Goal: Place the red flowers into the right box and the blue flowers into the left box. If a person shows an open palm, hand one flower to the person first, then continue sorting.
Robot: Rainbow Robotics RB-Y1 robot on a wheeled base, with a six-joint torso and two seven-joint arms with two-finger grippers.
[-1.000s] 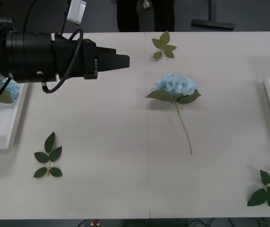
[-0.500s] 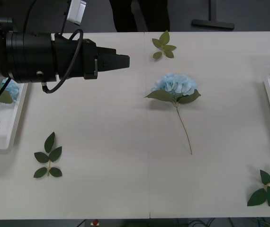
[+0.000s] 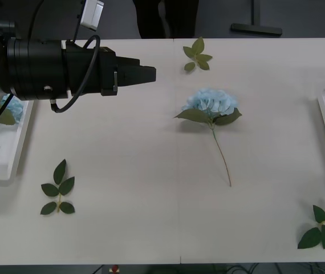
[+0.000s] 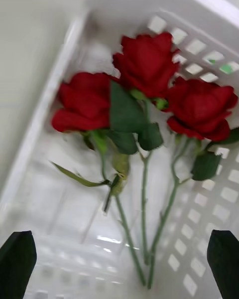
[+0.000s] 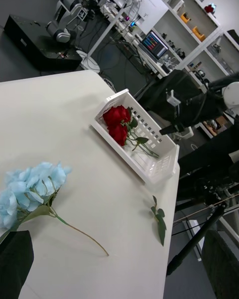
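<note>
With the left gripper (image 3: pixel 151 73) spread wide and empty, lower it over the blue flower (image 3: pixel 211 104) on the worktop (image 3: pixel 151 188), nipping the stem under the head; the right gripper (image 4: pixel 119 261), also wide and empty, hangs above the red flowers (image 4: pixel 144 84) in the right box (image 4: pixel 55 94).

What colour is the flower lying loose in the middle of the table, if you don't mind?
Pale blue, with green leaves and stem; the flower shows best in the front view.
</note>
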